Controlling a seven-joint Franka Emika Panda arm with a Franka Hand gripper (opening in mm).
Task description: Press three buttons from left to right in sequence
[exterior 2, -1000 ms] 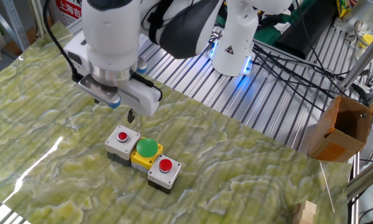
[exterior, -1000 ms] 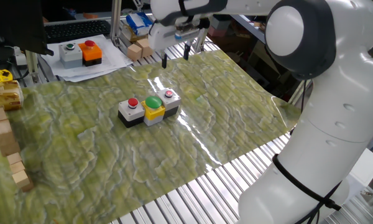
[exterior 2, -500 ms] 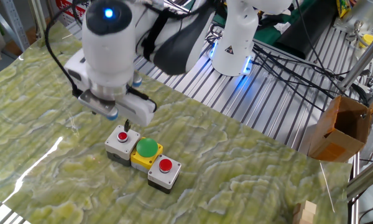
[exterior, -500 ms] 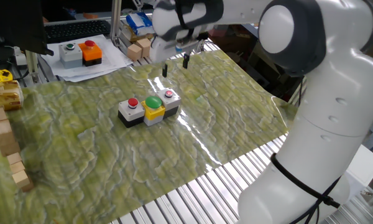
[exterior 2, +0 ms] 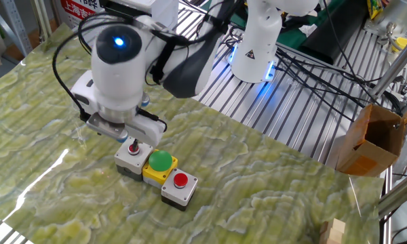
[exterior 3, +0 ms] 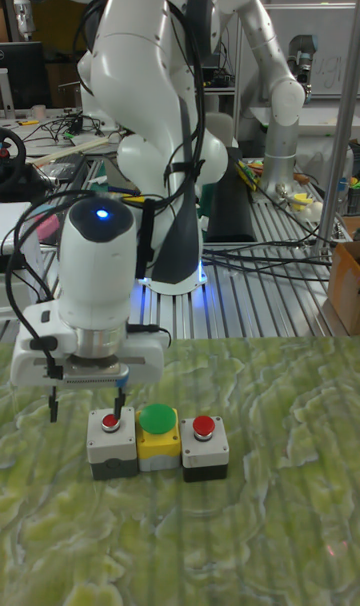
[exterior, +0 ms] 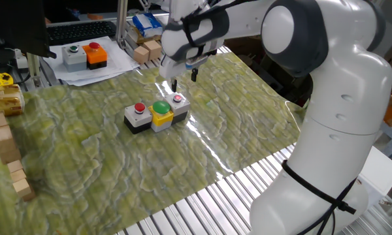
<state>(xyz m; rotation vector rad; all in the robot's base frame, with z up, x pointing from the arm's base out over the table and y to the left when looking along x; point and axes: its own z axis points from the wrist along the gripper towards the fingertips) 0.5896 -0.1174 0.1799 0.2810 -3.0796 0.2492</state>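
Note:
The three buttons sit joined in a row on the green mat: an end box with a red button, a yellow box with a big green button, and another end box with a red button. In the tall fixed view my gripper is open, fingers wide apart and empty. One fingertip hangs right over the leftmost red button; contact cannot be told. In one fixed view that same box is the right end of the row, under my gripper.
A separate grey box with a green button and an orange box with a red button stand on paper at the back. Wooden blocks line one mat edge. A cardboard box and a second robot's base stand off the mat.
My gripper has come down and moved in over the row's end box. One fingertip went from well above the mat to right over the red button. The boxes have not moved.

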